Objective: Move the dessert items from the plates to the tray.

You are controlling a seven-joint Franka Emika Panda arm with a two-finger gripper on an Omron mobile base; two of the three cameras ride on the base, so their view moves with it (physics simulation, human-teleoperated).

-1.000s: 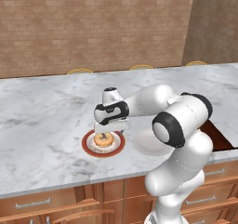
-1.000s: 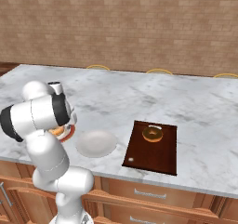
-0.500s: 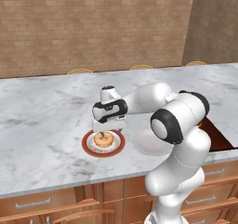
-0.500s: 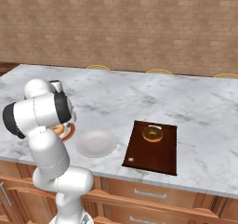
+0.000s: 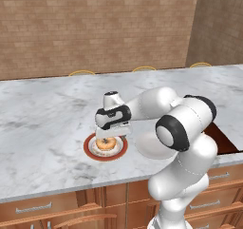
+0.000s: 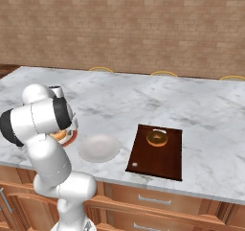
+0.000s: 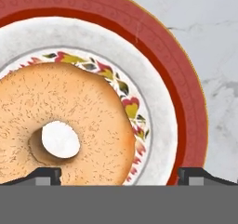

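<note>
Compared with a second ago I see the hand lower: the gripper (image 5: 106, 138) has dropped from just above the red-rimmed plate (image 5: 89, 150) to right down at the tan donut (image 5: 105, 144), while the base views are otherwise unchanged, so the base has not driven. The jaws are spread wide, no narrower to my eye than before. In the hand view the two dark fingertips (image 7: 44, 174) show at the bottom, one over the tan donut (image 7: 60, 130) near its hole and the other out over the red-rimmed plate (image 7: 186, 97); the donut sits left of centre between them, so its right half lies inside the gap and its left part runs out of the picture. I cannot tell whether either fingertip touches it. From the right base camera, the grey-white plate (image 6: 99, 147) is bare, just beside the red one, and the chocolate-glazed donut (image 6: 156, 138) lies on the far end of the tray (image 6: 158, 159).
</note>
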